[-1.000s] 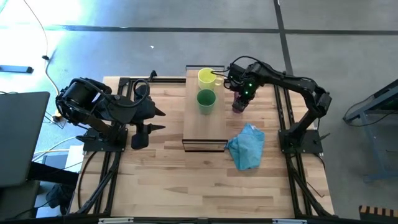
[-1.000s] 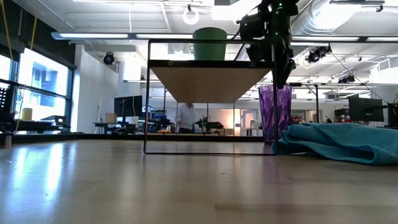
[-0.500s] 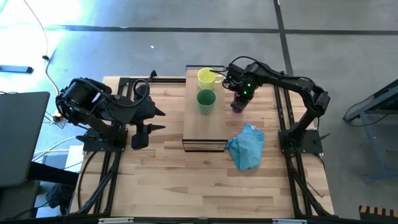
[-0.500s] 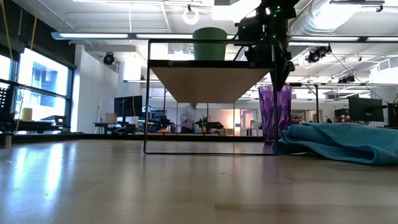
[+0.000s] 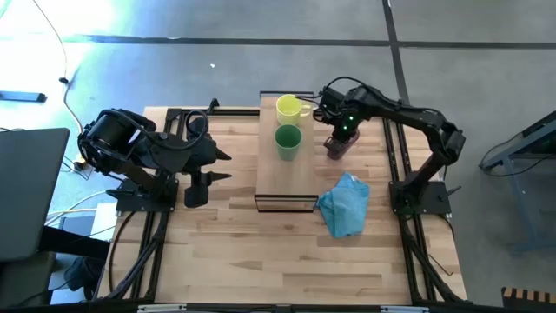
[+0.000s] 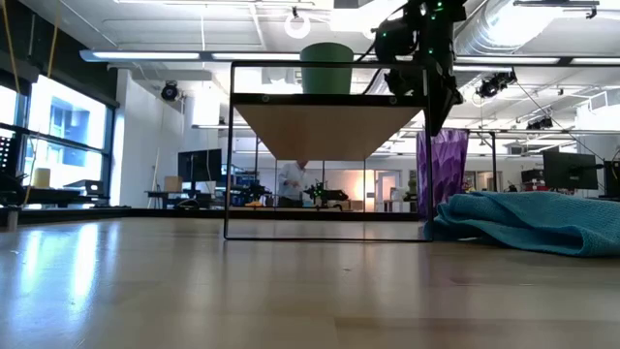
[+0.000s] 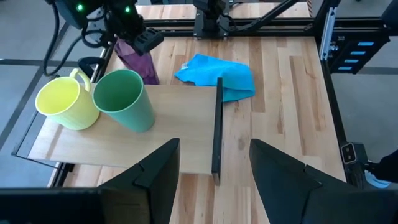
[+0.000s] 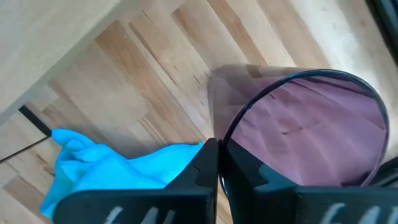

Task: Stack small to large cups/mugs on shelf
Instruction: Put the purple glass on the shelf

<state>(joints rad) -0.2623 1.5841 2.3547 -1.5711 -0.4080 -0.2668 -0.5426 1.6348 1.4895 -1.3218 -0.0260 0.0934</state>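
Observation:
The yellow mug (image 5: 289, 108) and the green cup (image 5: 287, 139) stand upright on the shelf (image 5: 287, 178), the mug toward its far end. The purple tumbler (image 6: 441, 179) stands on the tabletop just right of the shelf, mouth up and slightly tilted. My right gripper (image 5: 339, 139) hangs over it, pointing down, shut on its rim. My left gripper (image 5: 221, 167) waits open at the table's left, raised and aimed toward the shelf; its wrist view shows the mug (image 7: 62, 102), cup (image 7: 124, 99) and tumbler (image 7: 138, 59). My right gripper has the tumbler's rim (image 8: 219, 144) pinched between its two fingers, one finger inside the mouth and one outside the wall. The fingers come from above, pointing down. The tumbler stays mouth up and leans a little; the blue cloth hides most of its base in the low view.
A crumpled blue cloth (image 5: 345, 204) lies on the tabletop right of the shelf's near end, close to the tumbler. The shelf's thin dark frame (image 6: 231, 155) stands around the board. Dark arm mounts sit at both table sides.
My right gripper has shut, its fingers closing onto the tumbler's rim while staying over the same spot. The tumbler has shifted a little toward the table's right edge and now leans slightly.

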